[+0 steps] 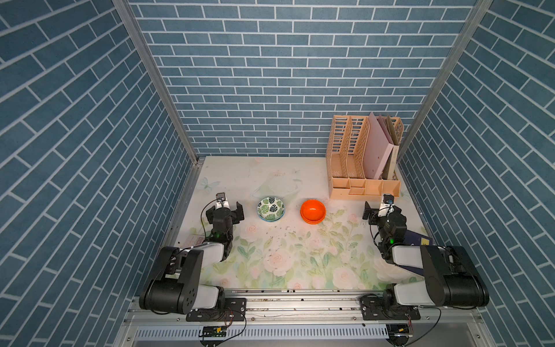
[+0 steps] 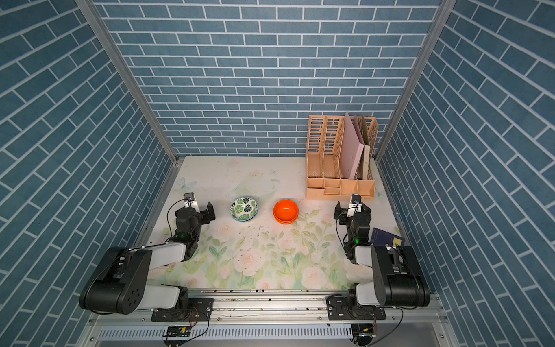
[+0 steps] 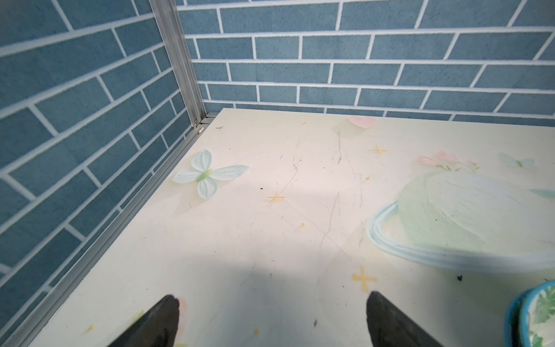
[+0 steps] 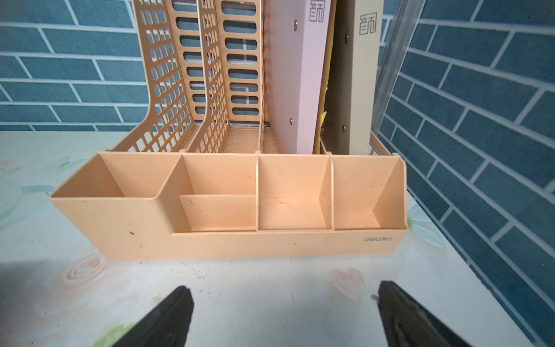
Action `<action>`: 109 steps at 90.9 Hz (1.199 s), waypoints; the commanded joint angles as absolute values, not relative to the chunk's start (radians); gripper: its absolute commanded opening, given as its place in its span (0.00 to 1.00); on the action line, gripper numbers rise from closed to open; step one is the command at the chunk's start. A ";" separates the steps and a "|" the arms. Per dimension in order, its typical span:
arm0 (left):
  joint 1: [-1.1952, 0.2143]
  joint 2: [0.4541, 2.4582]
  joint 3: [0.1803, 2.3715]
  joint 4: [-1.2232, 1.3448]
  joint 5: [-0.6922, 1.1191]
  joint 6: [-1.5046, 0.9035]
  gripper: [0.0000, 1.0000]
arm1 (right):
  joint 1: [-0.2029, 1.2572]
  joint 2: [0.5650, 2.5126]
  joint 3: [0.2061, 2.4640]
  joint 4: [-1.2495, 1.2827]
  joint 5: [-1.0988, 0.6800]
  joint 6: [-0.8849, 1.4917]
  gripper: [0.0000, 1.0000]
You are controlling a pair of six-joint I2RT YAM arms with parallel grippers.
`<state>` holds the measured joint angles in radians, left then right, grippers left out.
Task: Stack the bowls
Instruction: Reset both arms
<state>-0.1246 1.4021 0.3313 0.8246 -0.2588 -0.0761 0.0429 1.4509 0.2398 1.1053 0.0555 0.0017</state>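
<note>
Leaf-print bowls [image 1: 270, 209] and orange bowls [image 1: 313, 211] sat in nested pairs on the table [image 1: 300, 180] between the empty, wide-open left gripper [image 1: 224, 211] and right gripper [image 1: 381, 210] (glossy, stiff, probably slippery: best pinched at the rim).

Overhead stereo pair; wrist views seemingly low

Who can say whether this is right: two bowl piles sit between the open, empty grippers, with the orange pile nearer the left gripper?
Not quite. The orange pile sits nearer the right gripper; the leaf-print pile is nearer the left gripper, as both top views show. The rest holds.
</note>
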 commanded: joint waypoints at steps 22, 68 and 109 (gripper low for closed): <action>-0.113 1.423 0.270 1.096 -0.162 0.059 1.00 | 0.043 1.534 0.214 1.297 0.012 -0.041 1.00; -0.051 1.513 0.202 1.298 -0.103 0.003 1.00 | 0.043 1.533 0.218 1.289 0.014 -0.041 1.00; -0.052 1.517 0.202 1.306 -0.103 0.003 1.00 | 0.043 1.534 0.218 1.289 0.013 -0.041 1.00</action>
